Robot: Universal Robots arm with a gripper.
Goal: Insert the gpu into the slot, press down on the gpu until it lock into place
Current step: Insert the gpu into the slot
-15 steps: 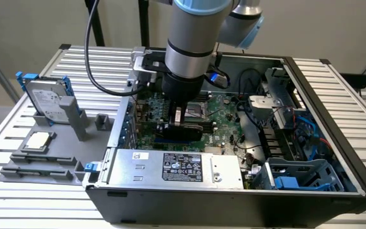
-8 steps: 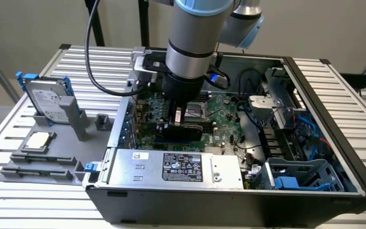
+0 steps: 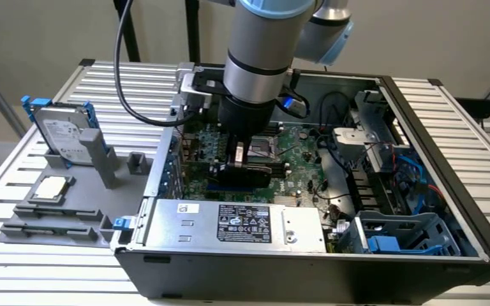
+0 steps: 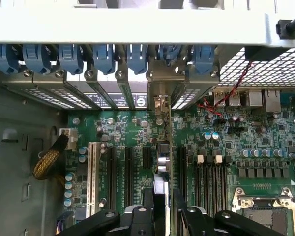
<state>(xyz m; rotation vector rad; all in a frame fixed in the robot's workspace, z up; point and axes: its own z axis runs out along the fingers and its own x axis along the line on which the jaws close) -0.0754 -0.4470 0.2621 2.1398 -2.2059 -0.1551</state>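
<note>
The hand (image 4: 162, 216) is clenched on the thin, flat, black rectangular gpu (image 3: 254, 173), which stands on edge over the green motherboard (image 4: 132, 130) inside the open dark computer case (image 3: 313, 274). It looks stiff and light yet fragile, so it is best held by its upper edge and pressed evenly.

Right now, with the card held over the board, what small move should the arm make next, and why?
Probably a short, straight push down. The tool grips the card upright, its metal bracket at the case wall. In the exterior view the card stands low over the slot. Whether it is already seated, I cannot tell.
</note>
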